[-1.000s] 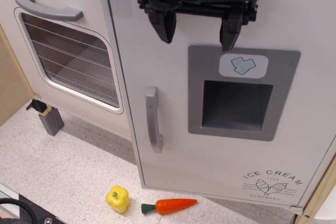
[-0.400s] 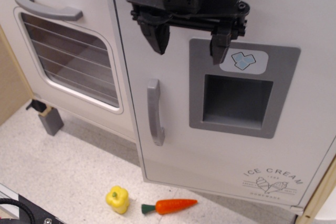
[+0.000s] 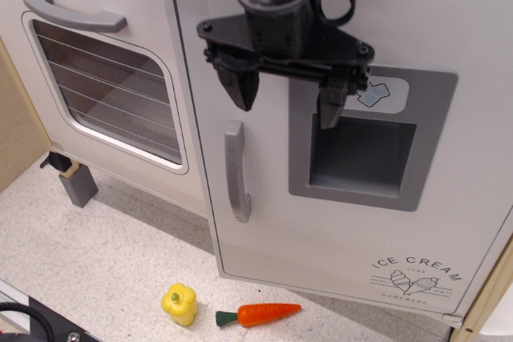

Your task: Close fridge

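The white fridge door (image 3: pixel 272 238) fills the right of the view, with a grey vertical handle (image 3: pixel 235 171), a grey recessed dispenser panel (image 3: pixel 365 162) and the "ICE CREAM" print (image 3: pixel 415 275) at the lower right. My black gripper (image 3: pixel 285 98) hangs in front of the door's upper part, open and empty. Its left finger is just above the handle's top. Its right finger overlaps the dispenser panel's upper left corner and partly hides the ice-cube icon (image 3: pixel 375 94).
A white oven (image 3: pixel 104 86) with a window door and horizontal grey handle (image 3: pixel 74 14) stands to the left. A yellow toy pepper (image 3: pixel 179 303) and a toy carrot (image 3: pixel 260 314) lie on the speckled floor in front of the fridge.
The gripper has moved down in front of the door, toward the handle's top. The fridge door's left edge has shifted slightly right. Jaws stay open.
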Robot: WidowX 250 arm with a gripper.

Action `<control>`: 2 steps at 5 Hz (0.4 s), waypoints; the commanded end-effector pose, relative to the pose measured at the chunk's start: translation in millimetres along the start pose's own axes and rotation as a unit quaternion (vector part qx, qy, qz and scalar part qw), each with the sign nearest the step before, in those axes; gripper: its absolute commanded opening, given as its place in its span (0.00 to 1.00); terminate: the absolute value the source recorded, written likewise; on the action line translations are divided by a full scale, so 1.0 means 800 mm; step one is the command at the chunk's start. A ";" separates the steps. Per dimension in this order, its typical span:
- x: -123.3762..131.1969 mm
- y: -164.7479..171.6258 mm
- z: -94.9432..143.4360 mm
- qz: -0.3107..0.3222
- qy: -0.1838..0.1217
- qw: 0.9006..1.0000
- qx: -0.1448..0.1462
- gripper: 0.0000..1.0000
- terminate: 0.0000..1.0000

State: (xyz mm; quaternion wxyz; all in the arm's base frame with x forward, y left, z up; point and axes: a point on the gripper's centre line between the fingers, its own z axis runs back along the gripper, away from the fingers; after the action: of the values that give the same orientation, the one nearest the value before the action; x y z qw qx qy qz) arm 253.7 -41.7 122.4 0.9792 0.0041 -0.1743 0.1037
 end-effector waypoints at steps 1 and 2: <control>0.033 -0.002 -0.003 0.030 -0.030 0.999 -0.003 1.00 0.00; 0.052 -0.004 -0.006 0.047 -0.034 0.998 -0.012 1.00 0.00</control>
State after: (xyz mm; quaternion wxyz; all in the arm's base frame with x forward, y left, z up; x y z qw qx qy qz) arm 288.3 -38.3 118.9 0.9710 -0.0079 -0.1873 0.1481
